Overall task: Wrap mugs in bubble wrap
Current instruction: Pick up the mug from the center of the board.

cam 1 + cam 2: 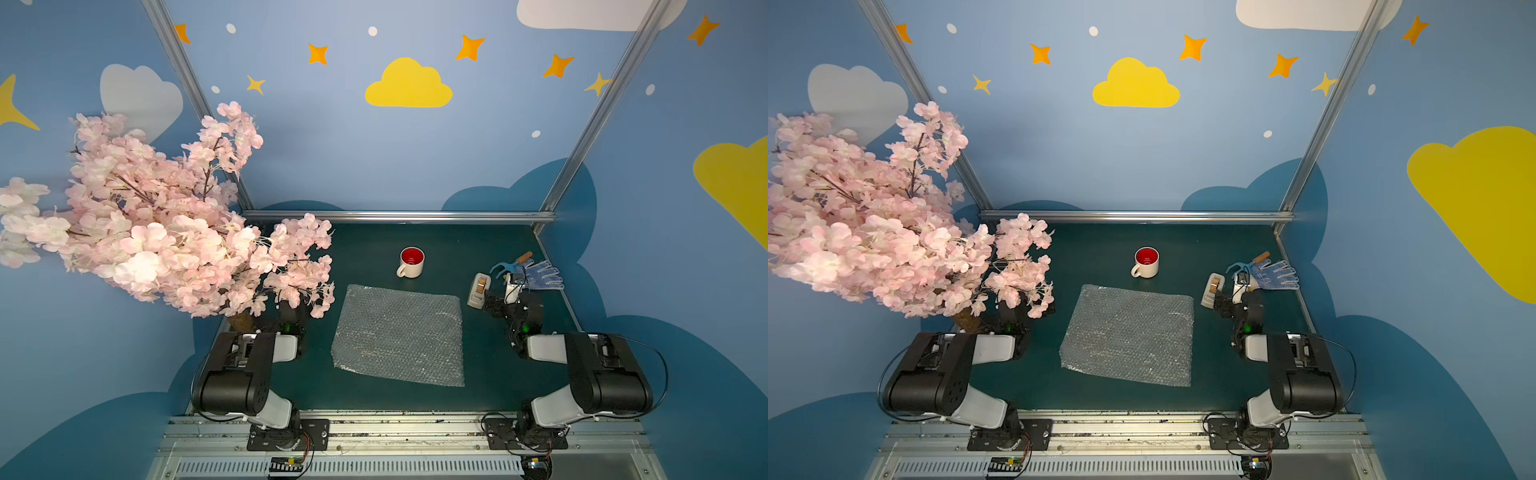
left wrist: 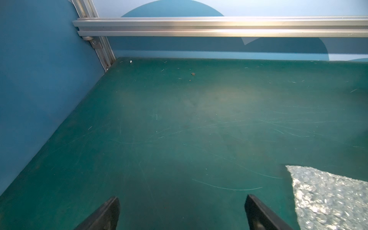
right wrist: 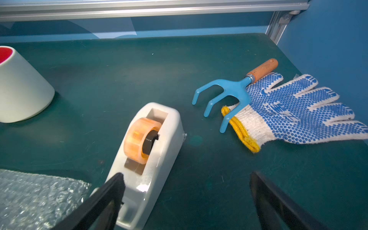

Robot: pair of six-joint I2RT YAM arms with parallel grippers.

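The mug (image 1: 411,262) (image 1: 1146,262), white outside and red inside, stands upright at the back middle of the green mat, its handle toward the front left. Its side also shows in the right wrist view, mug (image 3: 20,89). The bubble wrap (image 1: 399,334) (image 1: 1129,334) lies flat in front of it, apart from it. My left gripper (image 2: 182,199) is open over bare mat, left of a corner of the wrap (image 2: 328,199); blossoms partly hide it in both top views. My right gripper (image 3: 187,177) (image 1: 492,302) is open to the right of the wrap (image 3: 35,199), holding nothing.
A beige tape dispenser (image 3: 151,155) (image 1: 478,290) sits beside one finger of the right gripper. Behind it lie a blue garden fork (image 3: 235,89) and blue-dotted gloves (image 3: 294,111). A pink blossom tree (image 1: 145,232) overhangs the left side. An aluminium rail (image 1: 399,216) and walls bound the mat.
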